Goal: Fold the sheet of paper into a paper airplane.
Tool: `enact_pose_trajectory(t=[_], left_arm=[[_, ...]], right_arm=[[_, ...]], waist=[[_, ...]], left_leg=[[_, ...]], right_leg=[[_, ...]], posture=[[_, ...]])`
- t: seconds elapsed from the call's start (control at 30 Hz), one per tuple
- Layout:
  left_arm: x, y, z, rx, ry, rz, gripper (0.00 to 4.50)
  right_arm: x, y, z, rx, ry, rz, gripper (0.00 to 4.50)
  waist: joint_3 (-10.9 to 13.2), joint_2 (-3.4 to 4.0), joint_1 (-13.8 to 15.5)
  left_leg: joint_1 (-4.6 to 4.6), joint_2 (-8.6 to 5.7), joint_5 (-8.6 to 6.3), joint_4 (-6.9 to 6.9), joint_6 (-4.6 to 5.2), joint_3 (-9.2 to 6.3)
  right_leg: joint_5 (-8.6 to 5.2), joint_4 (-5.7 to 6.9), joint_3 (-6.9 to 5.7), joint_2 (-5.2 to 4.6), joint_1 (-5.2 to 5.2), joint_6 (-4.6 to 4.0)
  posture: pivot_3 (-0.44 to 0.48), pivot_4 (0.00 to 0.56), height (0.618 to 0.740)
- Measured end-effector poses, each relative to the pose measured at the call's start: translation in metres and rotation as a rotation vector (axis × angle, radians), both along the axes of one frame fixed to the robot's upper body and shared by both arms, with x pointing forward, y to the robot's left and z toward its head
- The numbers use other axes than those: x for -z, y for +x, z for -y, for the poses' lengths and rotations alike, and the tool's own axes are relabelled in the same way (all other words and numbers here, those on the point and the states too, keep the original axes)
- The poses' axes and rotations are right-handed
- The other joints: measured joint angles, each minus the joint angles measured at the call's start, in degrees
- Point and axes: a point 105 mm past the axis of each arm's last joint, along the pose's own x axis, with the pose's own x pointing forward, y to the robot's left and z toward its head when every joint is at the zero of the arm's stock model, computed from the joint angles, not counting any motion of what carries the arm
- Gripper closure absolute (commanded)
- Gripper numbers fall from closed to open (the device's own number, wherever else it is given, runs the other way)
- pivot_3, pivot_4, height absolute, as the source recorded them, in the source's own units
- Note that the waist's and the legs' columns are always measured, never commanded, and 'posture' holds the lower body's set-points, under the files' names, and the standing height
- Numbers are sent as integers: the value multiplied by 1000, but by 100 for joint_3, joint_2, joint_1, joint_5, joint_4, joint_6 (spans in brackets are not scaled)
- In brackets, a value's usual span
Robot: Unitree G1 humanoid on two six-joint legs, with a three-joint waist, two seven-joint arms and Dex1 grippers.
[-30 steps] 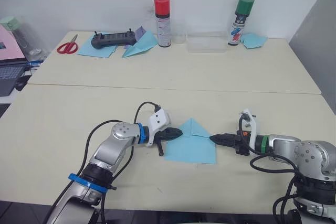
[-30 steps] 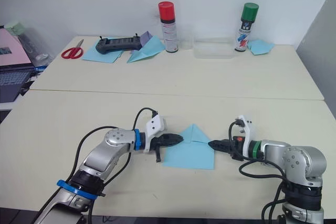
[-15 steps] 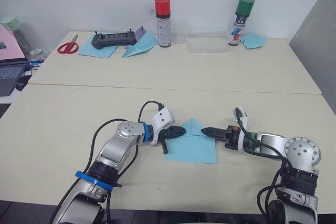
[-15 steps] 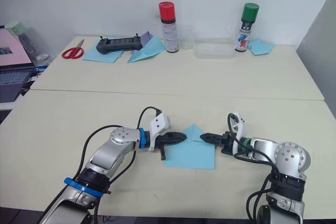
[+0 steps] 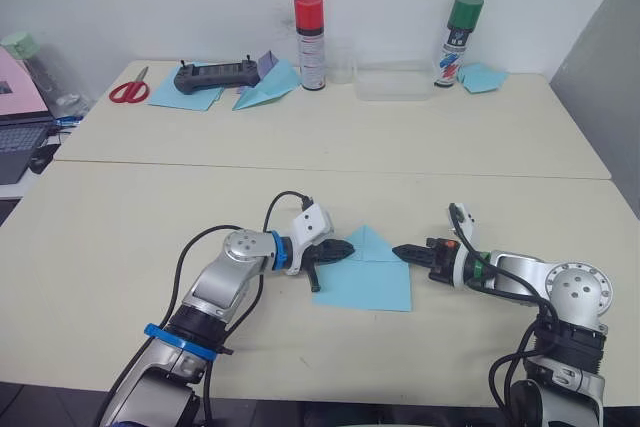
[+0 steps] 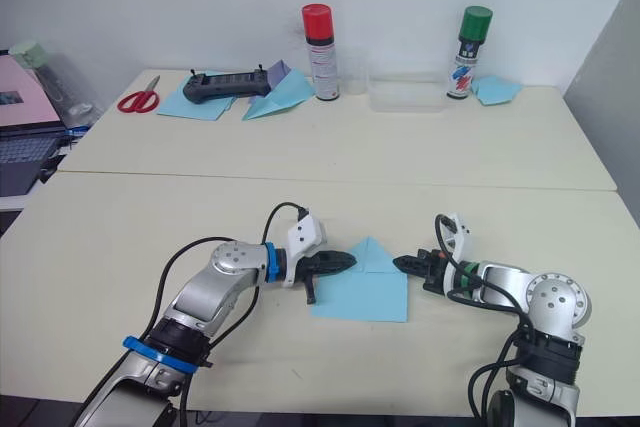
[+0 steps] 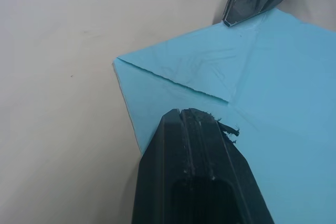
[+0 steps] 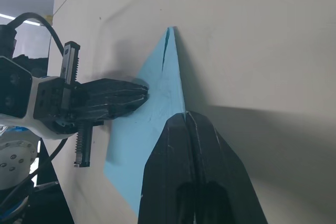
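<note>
Sheet of paper (image 5: 365, 272) flat between both closed fingers' tips.

Bare table (image 5: 130, 237) surrounds the sheet of paper (image 5: 365, 275) at lower centre. Left gripper (image 5: 345, 250) and right gripper (image 5: 400, 252), fingers closed, flank its peak. Spray cans (image 5: 309, 29) stand far off, upper frame.

Sheet of paper (image 5: 366, 274) on table (image 5: 150, 227), between left hand (image 5: 349, 250) and right hand (image 5: 398, 252)
</note>
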Motion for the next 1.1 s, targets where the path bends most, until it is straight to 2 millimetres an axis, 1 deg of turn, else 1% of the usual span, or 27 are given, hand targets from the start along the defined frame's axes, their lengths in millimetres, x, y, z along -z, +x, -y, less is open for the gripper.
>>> enact_pose_trajectory(t=[0.17,0.43,0.67,0.83,0.97,1.1], left_arm=[[-1,1,6,1,-27,-7,4500],[-2,-2,20,70,-16,-12,4500],[-1,-2,21,85,-5,-8,4500],[-2,-5,18,106,13,-9,4500],[-3,-3,7,97,75,17,4500],[-5,-2,0,86,104,24,4500]], right_arm=[[-3,-1,-2,-12,15,7,4472],[-7,-3,-7,-26,35,14,4472],[-10,-7,-11,-46,60,16,4472],[-13,-12,-17,-79,86,17,4472],[-14,-19,-21,-108,128,11,4472],[-10,-19,-20,-105,101,-8,4472]], waist=[[1,0,-4],[1,1,-18],[1,1,-19],[1,1,-20],[1,2,-31],[-1,5,-87]], left_leg=[[-3,0,0,0,0,0],[-33,4,0,-7,1,0],[-35,4,0,-6,1,0],[-39,5,-1,-7,1,0],[-40,6,-1,-7,1,-1],[-34,9,0,-5,2,0]], right_leg=[[0,0,0,0,-3,0],[-1,1,-2,5,-37,-1],[-1,1,-1,5,-38,-1],[-2,1,-2,5,-40,-2],[-2,0,-2,5,-41,-2],[-2,5,-1,9,-40,-3]], posture=[[0,150,740],[0,150,740],[0,150,740],[0,150,740],[0,150,740],[0,150,740]])
